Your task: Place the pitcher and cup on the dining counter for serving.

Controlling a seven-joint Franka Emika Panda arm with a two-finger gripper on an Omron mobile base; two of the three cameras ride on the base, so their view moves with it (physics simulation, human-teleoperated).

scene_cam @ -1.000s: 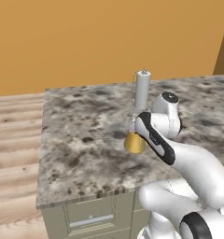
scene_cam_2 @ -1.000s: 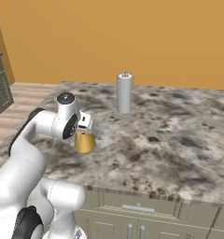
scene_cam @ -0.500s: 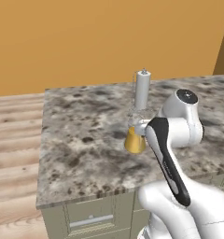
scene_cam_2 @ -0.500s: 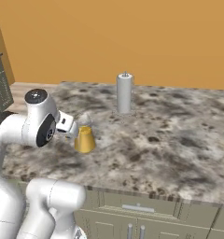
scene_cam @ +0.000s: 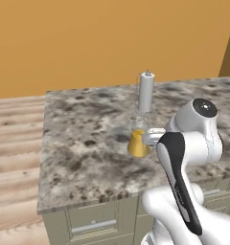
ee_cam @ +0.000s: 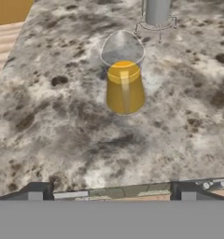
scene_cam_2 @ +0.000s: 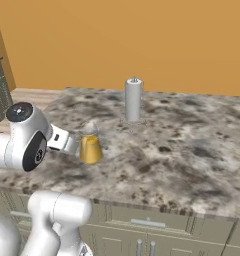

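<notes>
Standing ahead of my wide-open, empty hand (ee_cam: 111, 190), the pitcher (ee_cam: 124, 79) looks glassy, slippery, liquid-heavy; grip its neck.

pitcher (ee_cam: 124, 77) on dining counter (ee_cam: 62, 126), cylinder (ee_cam: 157, 10) behind

You had the pitcher (ee_cam: 124, 77) standing upright on the dining counter (ee_cam: 62, 121), clear glass up top, golden-yellow in the lower part, wider at its base.

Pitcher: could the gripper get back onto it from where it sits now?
Probably yes. The pitcher stands upright on the dining counter, straight ahead of the open gripper, with bare stone between them; the grey cylinder stands behind it.
</notes>
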